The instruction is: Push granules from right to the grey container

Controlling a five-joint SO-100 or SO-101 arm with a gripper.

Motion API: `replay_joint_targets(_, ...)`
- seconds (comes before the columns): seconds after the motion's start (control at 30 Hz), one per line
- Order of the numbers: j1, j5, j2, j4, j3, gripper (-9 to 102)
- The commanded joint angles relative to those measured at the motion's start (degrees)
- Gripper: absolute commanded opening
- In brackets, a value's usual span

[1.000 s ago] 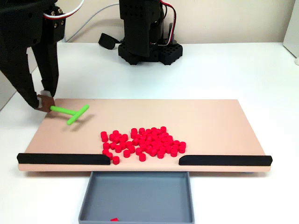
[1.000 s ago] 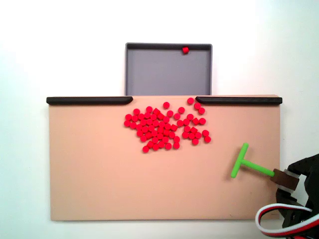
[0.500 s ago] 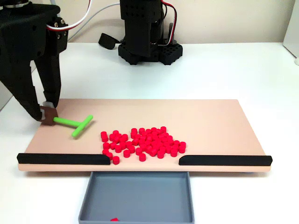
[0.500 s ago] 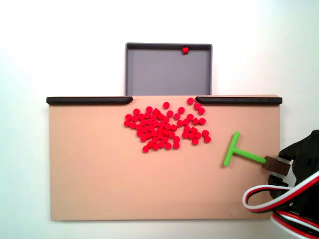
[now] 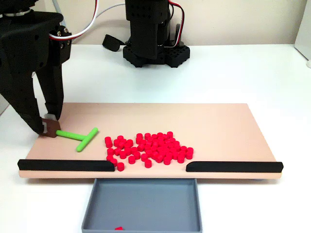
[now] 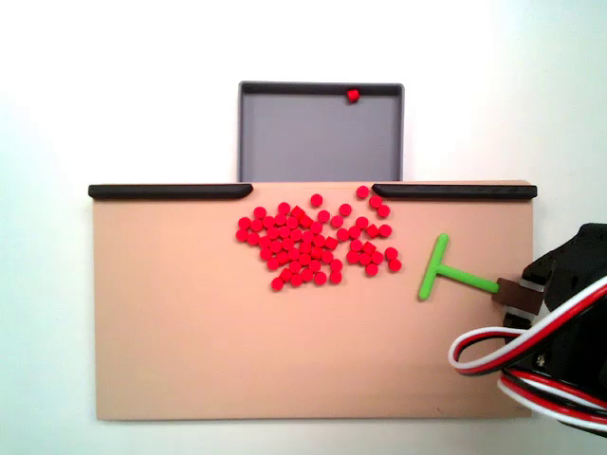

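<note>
Granules (image 5: 148, 148) lie clustered mid-frame on the beige board (image 5: 218, 126); the gripper (image 5: 48, 127), frame left, clamps the green T-shaped stick (image 5: 80, 137).

A lab-like bench: a plain white table (image 5: 233, 73) against a bare beige wall (image 5: 233, 19).

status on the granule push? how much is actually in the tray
Done: one granule sits in the grey container. In hand: the gripper is shut on the stem of the green T-shaped stick, its crossbar near the pile but not touching it. Left: nearly all the granules lie on the beige board, bunched near the gap between the black strips at the container's edge.
</note>
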Motion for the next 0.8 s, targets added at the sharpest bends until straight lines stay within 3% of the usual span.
replay_joint_targets(0.0,-0.79,-16.17,0.35,-0.26,-1.67,0)
replay_joint_targets(0.77,-2.64,-12.74,0.62,-0.26,-1.58,0)
